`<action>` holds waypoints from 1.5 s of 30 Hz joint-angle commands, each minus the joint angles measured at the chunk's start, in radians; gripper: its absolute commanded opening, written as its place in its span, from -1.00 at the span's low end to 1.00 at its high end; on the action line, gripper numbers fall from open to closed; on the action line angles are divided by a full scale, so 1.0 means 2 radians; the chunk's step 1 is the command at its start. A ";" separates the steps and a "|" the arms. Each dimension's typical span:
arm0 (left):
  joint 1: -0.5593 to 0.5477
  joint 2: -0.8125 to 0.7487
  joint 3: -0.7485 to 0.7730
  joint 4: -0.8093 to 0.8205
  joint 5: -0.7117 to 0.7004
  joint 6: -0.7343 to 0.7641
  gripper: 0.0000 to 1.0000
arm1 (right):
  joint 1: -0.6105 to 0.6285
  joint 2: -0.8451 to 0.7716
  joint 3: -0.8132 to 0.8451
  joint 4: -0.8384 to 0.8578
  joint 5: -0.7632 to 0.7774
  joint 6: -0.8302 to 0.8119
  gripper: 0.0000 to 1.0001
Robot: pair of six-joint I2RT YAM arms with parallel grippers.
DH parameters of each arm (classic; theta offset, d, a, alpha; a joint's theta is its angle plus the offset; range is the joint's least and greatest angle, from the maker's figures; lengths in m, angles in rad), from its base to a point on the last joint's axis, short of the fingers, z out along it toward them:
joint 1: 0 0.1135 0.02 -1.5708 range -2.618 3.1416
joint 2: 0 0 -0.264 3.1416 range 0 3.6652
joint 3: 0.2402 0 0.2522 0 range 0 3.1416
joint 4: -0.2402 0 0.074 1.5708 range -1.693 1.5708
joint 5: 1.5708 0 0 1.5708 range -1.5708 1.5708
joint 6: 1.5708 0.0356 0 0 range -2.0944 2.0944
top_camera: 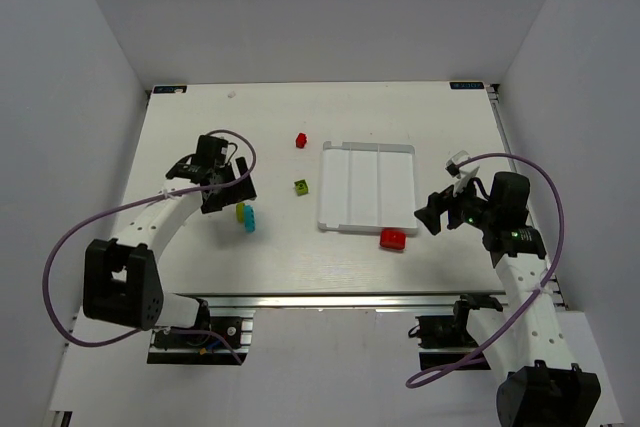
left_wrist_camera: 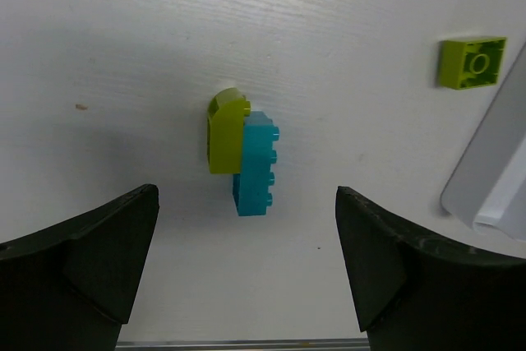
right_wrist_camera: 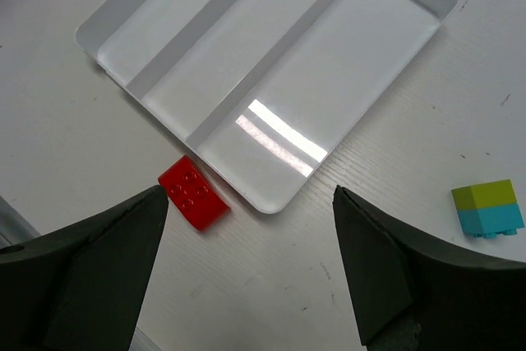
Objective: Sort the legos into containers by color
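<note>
Left gripper (left_wrist_camera: 246, 193): hanging released over the table, fingers spread wide and gripping nothing.
Right gripper (right_wrist_camera: 248, 191): also spread wide and carrying nothing, hovering near the near right corner of the tray.
Tray (top_camera: 368, 150): white, flat and rectangular, lying right of the table's centre.
Compartments (right_wrist_camera: 246, 47): three long parallel channels split by raised ridges. White plastic is showing in each, and a light glare in one.
Bricks: all seven are lying outside the tray, on the table.
Red flat brick (right_wrist_camera: 193, 193): sitting studs up, just beside the tray's near edge.
Cyan brick (left_wrist_camera: 255, 162): lying on its side just ahead of the left gripper's fingers, touching the lime curved brick (left_wrist_camera: 228, 129).
Lime-on-cyan stack (right_wrist_camera: 487, 207): lying on its side to the right of the tray, apart from it.
Lime square brick (left_wrist_camera: 471, 62): resting hollow underside up, between the cyan pair and the tray's left edge.
Small red brick (top_camera: 300, 139): sitting near the tray's far left corner, apart from it.
Walls (top_camera: 300, 7): plain white panels are enclosing the table on three sides.
Table (top_camera: 200, 127): white top with faint grain showing.
Rail (top_camera: 330, 299): a metal bar is running along the near edge.
Cables (top_camera: 60, 247): purple, looping off both arms.
Corner tags (top_camera: 170, 89): dark strips are sitting at both far corners, the writing too small to read.
</note>
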 commanded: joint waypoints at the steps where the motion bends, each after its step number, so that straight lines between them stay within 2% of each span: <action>1: 0.001 0.013 0.011 -0.024 -0.011 -0.010 0.96 | 0.002 -0.003 0.013 0.013 0.015 0.008 0.74; 19: -0.009 0.103 0.029 -0.019 -0.014 0.035 0.95 | 0.002 0.005 0.014 0.008 0.008 0.008 0.75; 30: -0.009 0.142 0.020 0.009 0.002 0.041 0.59 | 0.001 0.006 0.014 0.005 0.007 0.008 0.75; 40: -0.014 0.152 0.017 0.017 0.002 0.040 0.56 | 0.002 0.006 0.014 0.005 0.006 0.007 0.75; 45: -0.014 0.148 0.012 0.016 0.012 0.043 0.06 | 0.002 0.007 0.014 0.005 0.006 0.006 0.75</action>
